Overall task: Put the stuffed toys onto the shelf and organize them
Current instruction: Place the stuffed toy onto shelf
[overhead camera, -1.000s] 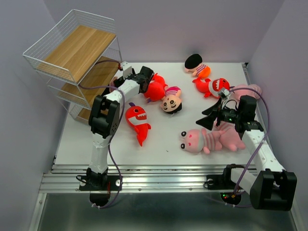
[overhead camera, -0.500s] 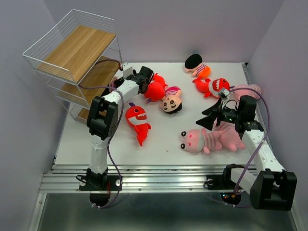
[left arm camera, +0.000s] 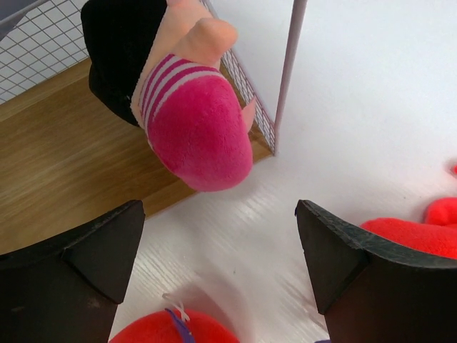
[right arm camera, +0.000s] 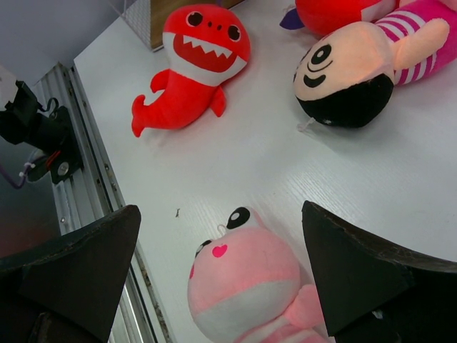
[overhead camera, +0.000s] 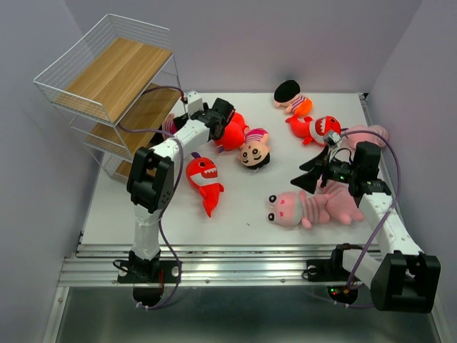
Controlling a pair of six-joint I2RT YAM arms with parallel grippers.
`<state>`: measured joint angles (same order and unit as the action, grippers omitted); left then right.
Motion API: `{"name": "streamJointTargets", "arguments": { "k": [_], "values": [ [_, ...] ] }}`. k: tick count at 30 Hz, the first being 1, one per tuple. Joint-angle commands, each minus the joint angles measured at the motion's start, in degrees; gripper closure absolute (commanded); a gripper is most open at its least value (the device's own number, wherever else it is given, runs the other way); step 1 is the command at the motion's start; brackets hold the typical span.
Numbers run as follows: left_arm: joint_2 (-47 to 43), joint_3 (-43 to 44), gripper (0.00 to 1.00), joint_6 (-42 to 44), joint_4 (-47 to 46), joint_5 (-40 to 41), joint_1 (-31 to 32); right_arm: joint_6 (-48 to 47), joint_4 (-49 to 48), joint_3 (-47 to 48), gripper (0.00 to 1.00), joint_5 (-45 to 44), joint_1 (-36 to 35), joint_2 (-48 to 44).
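The shelf (overhead camera: 107, 68) stands at the back left. A doll in pink stripes (left arm camera: 193, 114) lies on its lowest board (left arm camera: 64, 157), its end hanging over the board's front edge. My left gripper (left arm camera: 221, 243) is open and empty just in front of that doll, with red toys (left arm camera: 421, 229) beside and below it. It appears in the top view (overhead camera: 218, 116) next to a red toy (overhead camera: 232, 132). My right gripper (right arm camera: 221, 250) hangs open over a pink animal's head (right arm camera: 246, 286). On the table lie a red shark (overhead camera: 203, 177), a doll (overhead camera: 253, 151) and the pink animal (overhead camera: 307, 207).
At the back right lie another doll (overhead camera: 289, 95), a red toothy fish (overhead camera: 321, 128) and a pink toy (overhead camera: 371, 133). The shelf's white wire post (left arm camera: 285, 71) stands close to the left gripper. A metal rail (overhead camera: 214, 268) runs along the near edge.
My left gripper has drifted slightly right, away from the shelf, staying open. The right arm and the toys have not moved.
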<state>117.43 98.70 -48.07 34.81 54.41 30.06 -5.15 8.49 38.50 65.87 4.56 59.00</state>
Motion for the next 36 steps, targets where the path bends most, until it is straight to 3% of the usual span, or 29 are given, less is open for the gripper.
{"name": "streamJointTargets", "arguments": {
  "k": [1, 10, 16, 20, 23, 25, 27, 32, 36],
  "values": [
    [-4.4, 0.71, 0.01, 0.35, 2.2, 1.31, 1.31, -1.18, -2.6, 1.31, 0.0, 1.37, 0.45, -0.73],
    [-7.21, -0.17, 0.01, 1.4, 2.46, -0.97, 7.37, -1.97, -2.51, 0.87, 0.0, 1.64, 0.45, -1.08],
    [-12.83, -1.4, 0.01, 8.06, -1.58, -10.63, 13.08, -4.51, -1.03, 0.43, 0.0, 0.93, 0.45, -1.52],
    [-19.59, -6.48, 0.01, 13.95, -6.93, -19.5, 16.69, -14.07, 8.09, 3.59, 0.0, 2.69, 0.45, 1.89],
    [-27.92, -14.29, 0.01, 17.21, -12.46, -27.5, 18.71, -27.15, 18.38, 9.81, 0.0, 1.56, 0.45, 6.98],
    [-31.54, -17.64, 0.01, 17.66, -13.62, -32.16, 19.76, -28.95, 21.99, 12.81, 0.0, 0.5, 0.45, 9.63],
    [-37.34, -23.09, 0.01, 17.58, -15.11, -36.02, 20.38, -27.21, 22.1, 16.84, 0.0, -1.25, 0.45, 13.48],
    [-51.3, -36.17, 0.01, 15.73, -19.16, -44.2, 22.66, -17.11, 19.72, 25.29, 0.0, -12.76, -9.0, 20.61],
    [-57.64, -40.94, 0.01, 14.41, -20.13, -47.12, 24.51, -8.94, 15.33, 31.18, 0.0, -29.6, -18.5, 26.41]
  ]
}}
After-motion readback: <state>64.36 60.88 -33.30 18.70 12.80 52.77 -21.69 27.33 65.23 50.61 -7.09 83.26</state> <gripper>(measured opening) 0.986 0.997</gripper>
